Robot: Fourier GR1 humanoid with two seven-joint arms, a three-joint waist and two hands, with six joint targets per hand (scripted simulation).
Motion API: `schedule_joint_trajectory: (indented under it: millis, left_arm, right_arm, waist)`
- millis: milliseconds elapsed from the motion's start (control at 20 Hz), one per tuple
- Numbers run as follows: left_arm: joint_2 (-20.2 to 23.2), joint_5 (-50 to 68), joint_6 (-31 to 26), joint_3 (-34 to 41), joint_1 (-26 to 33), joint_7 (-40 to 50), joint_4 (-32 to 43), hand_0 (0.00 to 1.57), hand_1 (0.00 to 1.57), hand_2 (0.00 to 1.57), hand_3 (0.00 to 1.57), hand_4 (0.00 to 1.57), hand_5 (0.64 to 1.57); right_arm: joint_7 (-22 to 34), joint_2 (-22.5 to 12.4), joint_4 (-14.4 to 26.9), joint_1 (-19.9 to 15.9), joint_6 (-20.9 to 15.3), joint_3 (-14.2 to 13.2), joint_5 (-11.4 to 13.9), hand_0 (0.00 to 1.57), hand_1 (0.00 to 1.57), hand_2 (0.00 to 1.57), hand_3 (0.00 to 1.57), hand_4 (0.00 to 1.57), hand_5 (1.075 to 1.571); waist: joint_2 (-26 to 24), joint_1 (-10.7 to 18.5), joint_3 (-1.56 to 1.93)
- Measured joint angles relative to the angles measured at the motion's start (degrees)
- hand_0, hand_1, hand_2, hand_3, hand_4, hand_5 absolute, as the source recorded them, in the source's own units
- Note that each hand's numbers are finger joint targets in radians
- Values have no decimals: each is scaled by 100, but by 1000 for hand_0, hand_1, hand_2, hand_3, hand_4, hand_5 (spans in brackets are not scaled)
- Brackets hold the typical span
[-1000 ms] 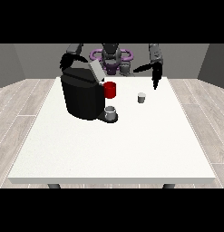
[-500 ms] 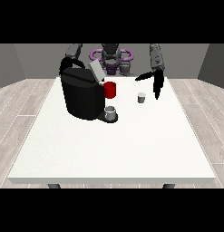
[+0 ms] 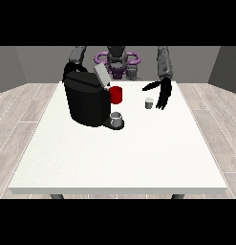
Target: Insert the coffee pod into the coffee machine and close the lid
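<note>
A small grey coffee pod [image 3: 148,103] stands upright on the white table [image 3: 119,153], right of the black coffee machine [image 3: 87,99]. The machine's lid [image 3: 101,74] is tilted up, and a red part [image 3: 116,94] shows at its front. A grey cup [image 3: 117,119] sits on the machine's drip tray. The hand at the view's right [image 3: 163,94] hangs just right of the pod, fingers straight and pointing down, thumb stretched towards the pod. It holds nothing. The other arm goes down behind the machine and its hand is partly hidden.
The robot's torso with a purple ring [image 3: 117,58] stands behind the table's far edge. Bare table surface stretches from the machine to the near edge. Wood floor surrounds the table.
The hand at the view's right has come down and towards the pod, from above the table's far edge to just beside it. The machine, cup and pod have not moved.
</note>
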Motion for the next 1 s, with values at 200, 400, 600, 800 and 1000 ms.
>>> schedule_joint_trajectory:
  millis: [200,400,600,800,1000]
  left_arm:
    - [88,-227,112,-4,-147,-34,395,704,704,775,487,0,1571]
    - [129,-563,203,-171,-231,-46,628,568,568,698,414,0,1571]
    - [161,-915,390,-326,-358,-83,799,645,645,788,527,0,1571]
    - [194,-1170,784,-314,-469,-332,1035,719,719,864,649,229,1571]
    - [179,-1289,1020,-258,-521,-514,1185,824,824,972,737,389,1571]
  right_arm:
    - [-59,49,1,52,-2,86,53,0,0,0,0,432,1571]
    - [74,75,56,-58,-40,76,43,0,0,0,0,434,1571]
    - [-30,44,179,-121,-2,17,7,0,0,0,0,527,1571]
    - [95,54,57,-186,-19,60,21,0,0,0,0,515,1571]
    - [-33,40,131,-46,69,-3,-82,0,0,0,0,505,1571]
  waist:
    - [31,-95,-1]
    - [12,-96,0]
    - [68,-121,0]
    - [132,-196,7]
    - [83,-198,3]
